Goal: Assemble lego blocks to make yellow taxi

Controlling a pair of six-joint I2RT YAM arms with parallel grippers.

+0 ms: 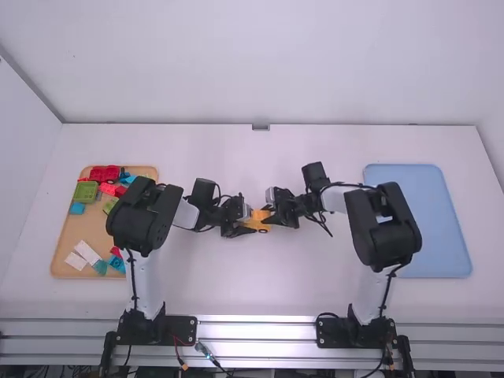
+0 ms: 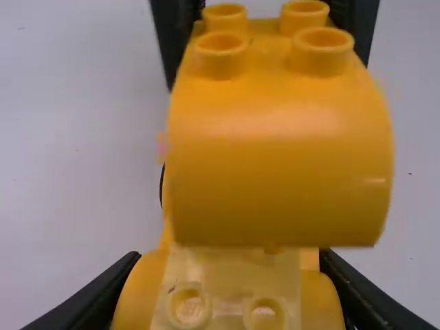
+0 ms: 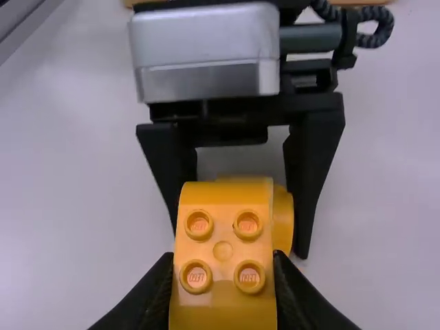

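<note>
We have the yellow car base (image 2: 141,295) clamped in our left gripper (image 2: 229,258); our right gripper (image 3: 223,256) pinches the curved yellow block (image 3: 222,249) by its sides. Neither arm is nearer: the base lies between both, the block lengthwise over it. The left wrist view shows base studs beside the block; the high view, a wheel (image 1: 262,230) under the base.

Left arm (image 1: 147,216) and right arm (image 1: 383,224): white links, chunky rounded black joints, thin black cables (image 1: 346,184) along them and looped by the wrists, black base plates (image 1: 181,327) with small pale dots at the near edge. Left gripper (image 1: 244,224) black, tapered fingers (image 3: 313,172), boxy silver-grey housing (image 3: 203,51), dark grey-green cylinder (image 3: 309,38), braided grey-black cord (image 3: 376,26). Right gripper (image 1: 276,215) also black, tapered.
</note>
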